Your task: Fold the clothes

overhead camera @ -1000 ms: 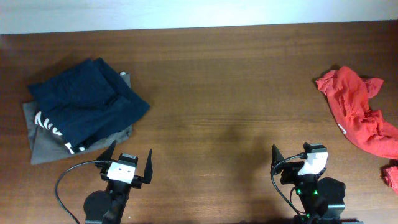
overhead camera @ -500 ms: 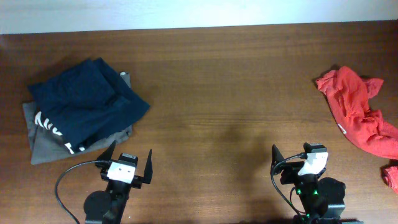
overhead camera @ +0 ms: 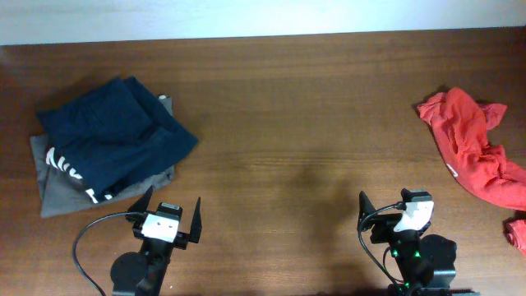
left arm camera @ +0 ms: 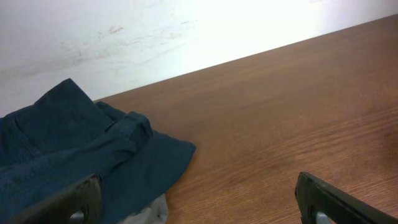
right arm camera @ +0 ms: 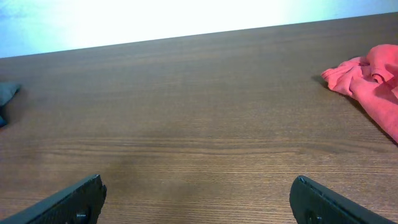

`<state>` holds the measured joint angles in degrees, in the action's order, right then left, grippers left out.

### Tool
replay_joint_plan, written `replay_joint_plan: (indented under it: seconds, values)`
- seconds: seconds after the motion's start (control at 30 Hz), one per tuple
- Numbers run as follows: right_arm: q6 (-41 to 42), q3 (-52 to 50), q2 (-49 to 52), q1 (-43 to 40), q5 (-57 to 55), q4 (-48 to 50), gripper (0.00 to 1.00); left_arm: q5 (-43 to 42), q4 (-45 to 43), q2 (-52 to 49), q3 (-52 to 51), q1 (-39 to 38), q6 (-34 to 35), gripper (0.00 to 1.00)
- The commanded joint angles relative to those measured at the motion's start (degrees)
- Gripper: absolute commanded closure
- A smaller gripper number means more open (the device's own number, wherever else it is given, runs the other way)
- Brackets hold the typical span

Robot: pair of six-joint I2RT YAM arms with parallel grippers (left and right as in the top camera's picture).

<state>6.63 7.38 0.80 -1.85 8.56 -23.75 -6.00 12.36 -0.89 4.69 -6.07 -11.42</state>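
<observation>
Grippers sit side by side at the near edge of a dark brown wooden table (overhead camera: 288, 123), seen from above. The left gripper (overhead camera: 174, 196) has its two black fingers spread wide and holds nothing; its wrist view shows the same wide gap (left arm camera: 199, 208) with navy and grey cloth and bare wood between the fingers. A black cable (overhead camera: 82, 247) loops out from its base. The right gripper (overhead camera: 394, 204) is also spread wide and empty, which its own wrist view confirms (right arm camera: 199, 205).

Just beyond the left gripper, on the left side of the table, lies a folded navy garment (overhead camera: 111, 136) with white print along its near left edge. It rests on top of a folded grey garment (overhead camera: 62, 193), whose edges stick out on the left and near sides. In the left wrist view the navy garment (left arm camera: 74, 155) fills the lower left, with a corner of the grey garment (left arm camera: 152, 211) peeking out beneath it.

Further back and far to the right, well apart from both grippers, the orange-red T-shirt (overhead camera: 472, 152) lies crumpled and unfolded, running off the right edge of the overhead view. A small white mark shows on its near side. A separate patch of the same red sits nearer at the right edge; whether it joins the shirt cannot be told. The right wrist view catches the T-shirt (right arm camera: 373, 78) at its right side.

Beyond the table's far edge is a white wall (overhead camera: 246, 16).
</observation>
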Motion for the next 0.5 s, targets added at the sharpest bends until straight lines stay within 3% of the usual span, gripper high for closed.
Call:
replay_joint_plan:
  seconds: [0.0, 0.37, 0.47]
  values:
    - [-0.2, -0.4, -0.6, -0.4, 0.5, 0.0, 0.01, -0.8, -0.3, 0.6, -0.9, -0.3, -0.9, 0.01]
    - [-0.2, -0.4, -0.6, -0.4, 0.3, 1.9, 0.01, -0.1, -3.1, 0.6, -0.9, -0.3, -0.9, 0.01]
    - [-0.2, -0.4, -0.6, -0.4, 8.6, 1.2, 0.01, -0.4, -4.6, 0.6, -0.9, -0.3, -0.9, 0.01]
